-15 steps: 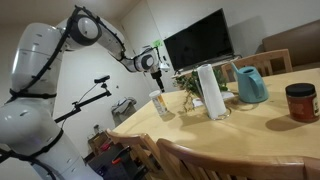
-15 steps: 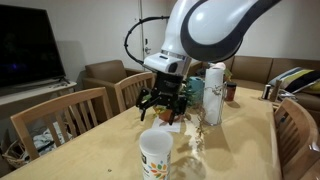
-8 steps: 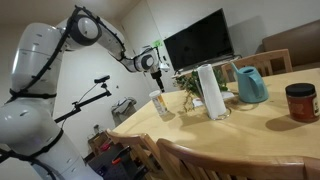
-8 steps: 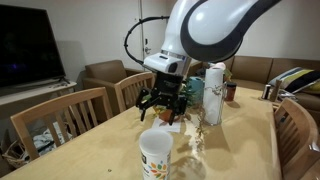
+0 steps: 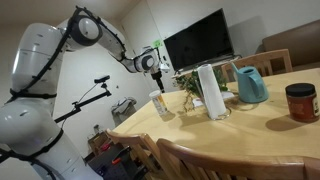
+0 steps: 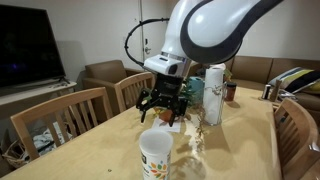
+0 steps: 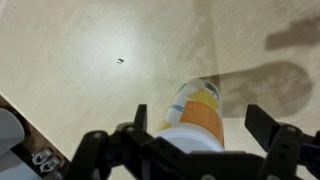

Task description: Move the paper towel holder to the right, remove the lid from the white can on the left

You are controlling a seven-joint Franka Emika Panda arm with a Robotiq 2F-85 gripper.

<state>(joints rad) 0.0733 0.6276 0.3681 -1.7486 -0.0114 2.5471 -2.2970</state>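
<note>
Wrist view: the black Robotiq gripper (image 7: 197, 135) has its jaws spread wide with nothing gripped. The short whitish cylindrical can (image 7: 196, 100) with a yellowish-orange mark stands straight beneath it on the pale wooden table (image 7: 80, 60), framed between the two fingers. In both exterior views the gripper (image 6: 160, 104) (image 5: 158, 74) hangs above the can (image 6: 155, 156) (image 5: 160, 104) without touching it, and the tall upright white paper-towel roll (image 6: 214, 94) (image 5: 209, 90) on its small base stands beyond the gripper, apart from it.
</note>
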